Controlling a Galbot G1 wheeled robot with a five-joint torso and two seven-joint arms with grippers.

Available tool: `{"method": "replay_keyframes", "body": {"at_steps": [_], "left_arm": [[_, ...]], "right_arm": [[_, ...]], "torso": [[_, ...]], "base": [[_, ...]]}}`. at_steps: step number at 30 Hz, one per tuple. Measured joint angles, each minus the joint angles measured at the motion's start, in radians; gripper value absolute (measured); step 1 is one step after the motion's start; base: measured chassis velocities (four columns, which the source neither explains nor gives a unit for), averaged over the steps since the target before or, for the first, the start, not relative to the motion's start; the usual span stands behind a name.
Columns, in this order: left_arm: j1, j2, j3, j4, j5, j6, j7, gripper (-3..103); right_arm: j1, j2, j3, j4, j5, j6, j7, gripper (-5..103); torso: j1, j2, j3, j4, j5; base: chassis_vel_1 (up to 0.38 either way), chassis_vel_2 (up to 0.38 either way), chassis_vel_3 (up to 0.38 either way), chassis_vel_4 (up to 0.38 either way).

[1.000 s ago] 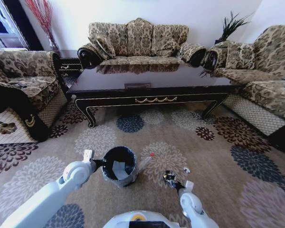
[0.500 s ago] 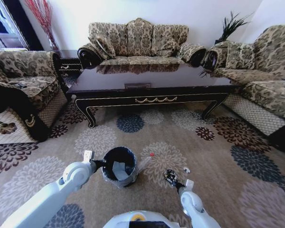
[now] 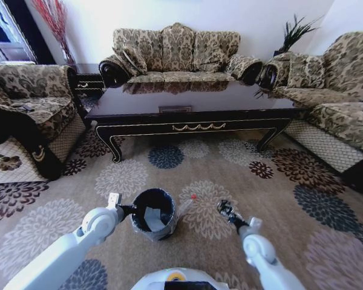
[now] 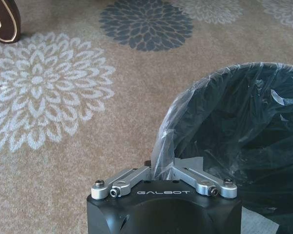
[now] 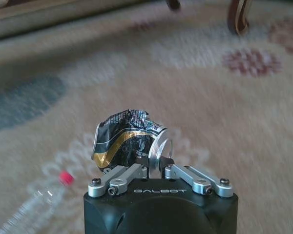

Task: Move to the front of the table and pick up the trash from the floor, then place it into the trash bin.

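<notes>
The black trash bin [image 3: 152, 212] with its thin plastic liner stands on the flowered carpet floor [image 3: 272, 199], in front of the long dark table [image 3: 193, 109]. My left gripper [image 3: 126, 209] is shut on the bin's left rim and liner [image 4: 162, 161]. A piece of white paper [image 3: 151, 216] lies inside the bin. To the bin's right, my right gripper [image 3: 224, 209] is shut on a crushed black-and-gold can [image 5: 127, 139], held above the carpet. Between bin and can, a clear bottle with a red cap [image 3: 186, 204] lies on the floor, the bottle [image 5: 36, 202] below the held can.
Patterned sofas ring the table: one behind it [image 3: 175, 51], an armchair at the left [image 3: 30, 115] and another at the right [image 3: 339, 103]. Open carpet stretches between me and the table. A curved table leg [image 4: 4, 22] shows beyond the bin.
My right gripper has risen off the carpet with the crushed can and shifted a little to the right. The left arm and bin have stayed put.
</notes>
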Motion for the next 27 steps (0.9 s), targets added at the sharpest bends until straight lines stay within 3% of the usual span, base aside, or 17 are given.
{"method": "replay_keyframes", "body": {"at_steps": [6, 14, 21, 27], "left_arm": [[0.002, -0.003, 0.016, 0.008, 0.02, 0.0, 0.011, 0], [-0.016, -0.003, 0.05, 0.013, 0.044, -0.001, 0.028, 0], [-0.131, -0.043, 0.182, 0.062, 0.048, -0.002, 0.023, 0], [-0.255, -0.072, 0.296, 0.082, 0.005, -0.001, 0.007, 0]], "right_arm": [[-0.066, -0.025, 0.01, 0.24, -0.031, 0.008, -0.028, 10], [-0.154, -0.05, -0.007, 0.407, -0.114, 0.024, -0.09, 10], [-0.251, -0.072, -0.079, 0.473, -0.275, 0.058, -0.16, 10], [-0.272, -0.074, -0.09, 0.485, -0.319, 0.068, -0.192, 10]], "torso": [[0.0, 0.0, 0.0, 0.0003, 0.0001], [0.0, 0.0, 0.0, 0.0002, 0.0], [0.0, 0.0, 0.0, 0.0002, -0.0001], [0.0, 0.0, 0.0, -0.0003, -0.0001]], "base": [[0.0, 0.0, 0.0, 0.0], [0.0, 0.0, 0.0, 0.0], [0.0, 0.0, 0.0, 0.0], [0.0, 0.0, 0.0, 0.0]]}}
